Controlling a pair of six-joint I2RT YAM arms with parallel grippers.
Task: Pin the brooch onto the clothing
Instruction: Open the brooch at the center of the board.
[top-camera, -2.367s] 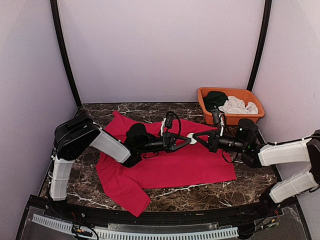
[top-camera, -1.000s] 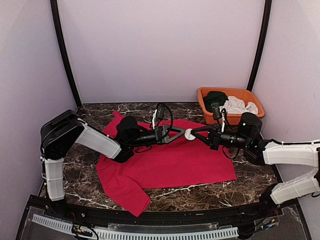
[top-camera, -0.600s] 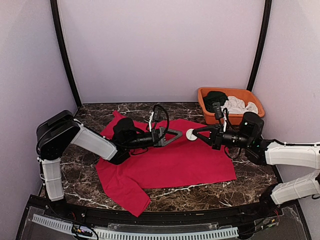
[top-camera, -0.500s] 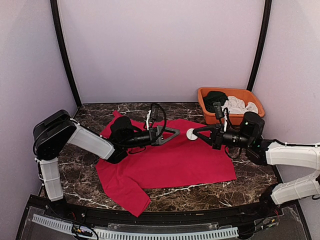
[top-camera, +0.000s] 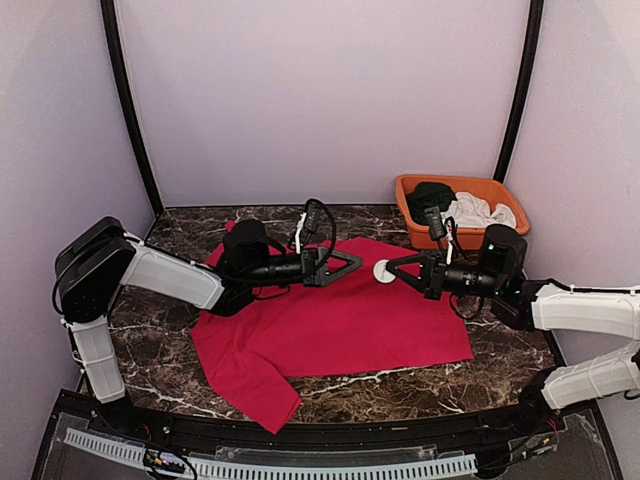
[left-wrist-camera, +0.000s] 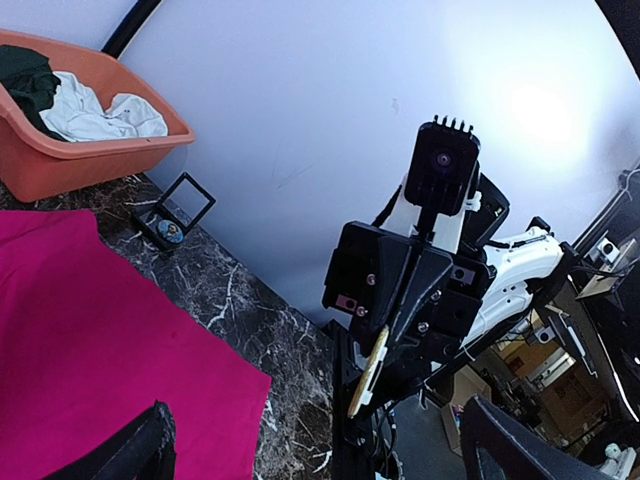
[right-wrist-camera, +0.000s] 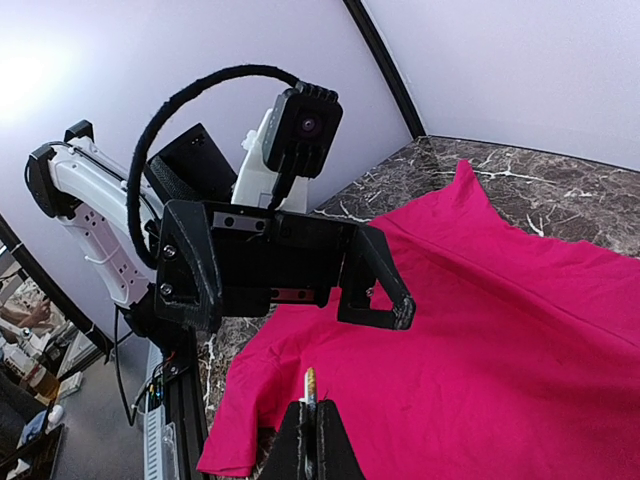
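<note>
A robotics lab test cell, not a home: a left arm (top-camera: 170, 275) and a right arm (top-camera: 585, 310), white and black, stand bolted at the near edge of a dark marble-patterned surface (top-camera: 400, 385), boxed in by plain pale walls (top-camera: 320, 100) and black poles (top-camera: 128, 110). A white slotted strip (top-camera: 270, 468) runs along the front. A red T-shirt (top-camera: 340, 330) and an orange basket (top-camera: 480, 238) of laundry are the household things. Past the enclosure, the left wrist view shows blurred equipment clutter (left-wrist-camera: 570, 330)

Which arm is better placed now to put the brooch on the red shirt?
Right. Its pincer is shut on the brooch, over the red shirt. The left pincer is open and empty.
</note>
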